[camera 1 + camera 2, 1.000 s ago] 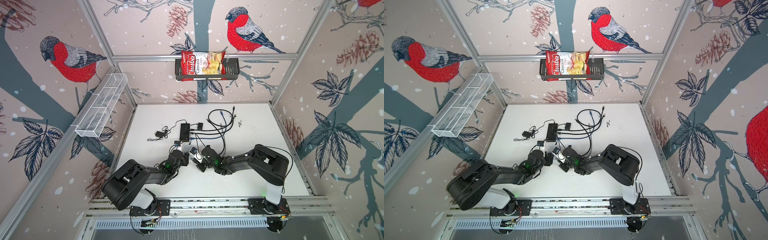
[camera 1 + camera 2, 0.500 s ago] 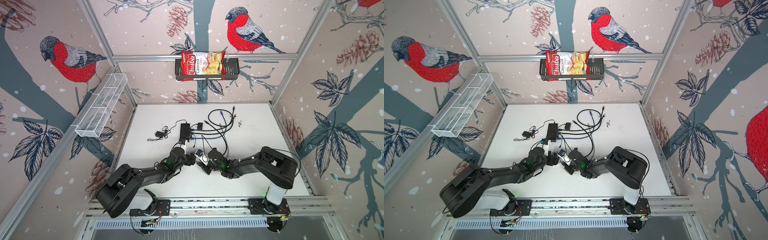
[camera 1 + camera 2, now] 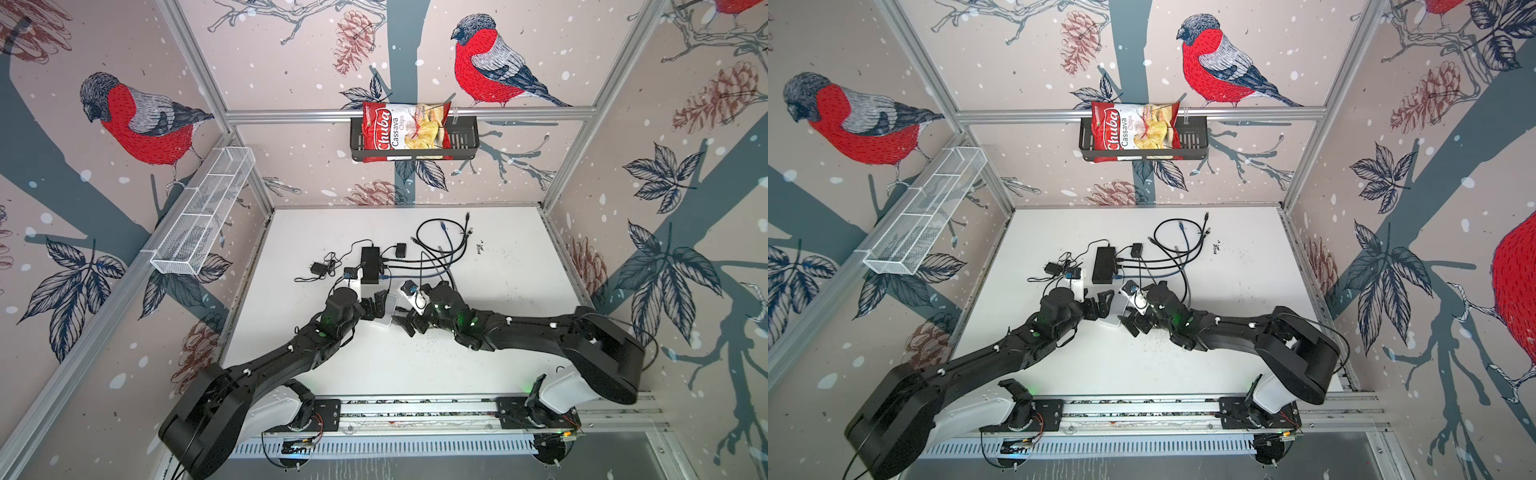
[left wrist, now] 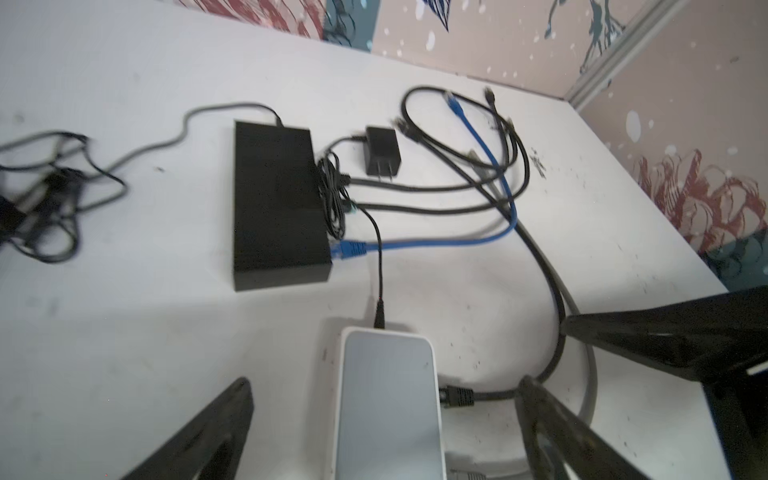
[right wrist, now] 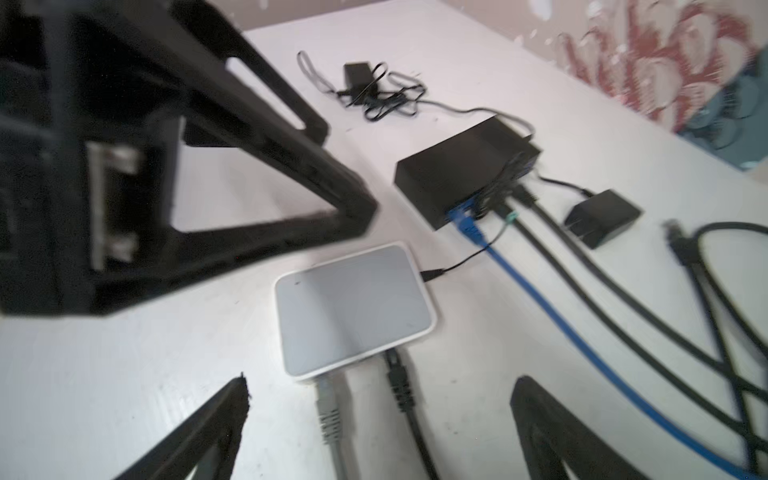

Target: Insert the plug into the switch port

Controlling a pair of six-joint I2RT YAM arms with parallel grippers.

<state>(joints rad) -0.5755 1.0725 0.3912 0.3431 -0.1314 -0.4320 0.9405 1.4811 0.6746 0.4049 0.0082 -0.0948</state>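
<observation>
The white switch point(image 3: 388, 309) point(image 3: 1117, 309) lies flat on the white table between my two grippers. In the right wrist view a grey plug point(image 5: 328, 415) and a black plug point(image 5: 399, 382) both sit in ports on the near side of the switch point(image 5: 353, 307). My right gripper point(image 5: 381, 381) point(image 3: 409, 322) is open, with its fingers spread either side of those two plugs and touching neither. My left gripper point(image 4: 385, 384) point(image 3: 374, 307) is open too. Its fingers straddle the switch point(image 4: 388, 407) without touching it, and the black plug point(image 4: 457, 396) shows beside it.
A black box point(image 3: 370, 264) with blue and black cables plugged into it lies just behind the switch. A black power adapter point(image 3: 400, 250) and looped cables point(image 3: 444, 237) lie farther back, with a tangled adapter point(image 3: 318, 268) to the left. A chips bag point(image 3: 405, 131) hangs in a basket on the back wall.
My right gripper has gone from shut to wide open. My left gripper has opened further. Both arms have risen higher over the table, and the switch has shifted a little to the right and towards the front.
</observation>
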